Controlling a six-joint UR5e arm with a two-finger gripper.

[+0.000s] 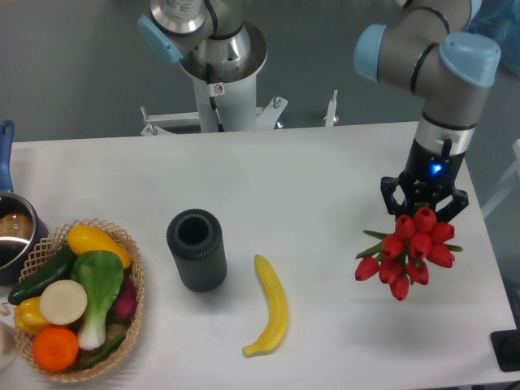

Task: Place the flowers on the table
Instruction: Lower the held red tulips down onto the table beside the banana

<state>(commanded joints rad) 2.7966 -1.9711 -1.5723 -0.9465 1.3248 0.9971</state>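
The pincer (424,206) is clamped on the flowers (409,250), its dark fingers (391,193) showing on either side just above the red buds. The bunch hangs from it over the right part of the white bench (325,187), buds toward the camera, with a few green leaves poking out at the sides; whether it touches the bench top cannot be told from this view. Taking the flowers as the landmark: a yellow banana (272,307) lies on the bench to their left and slightly nearer the camera, well apart. Farther left stands an upright dark cylinder (197,249) with an open top. Far to the left sits a wicker basket (130,318) of vegetables and fruit. A pot (11,236) with a blue handle is at the left edge.
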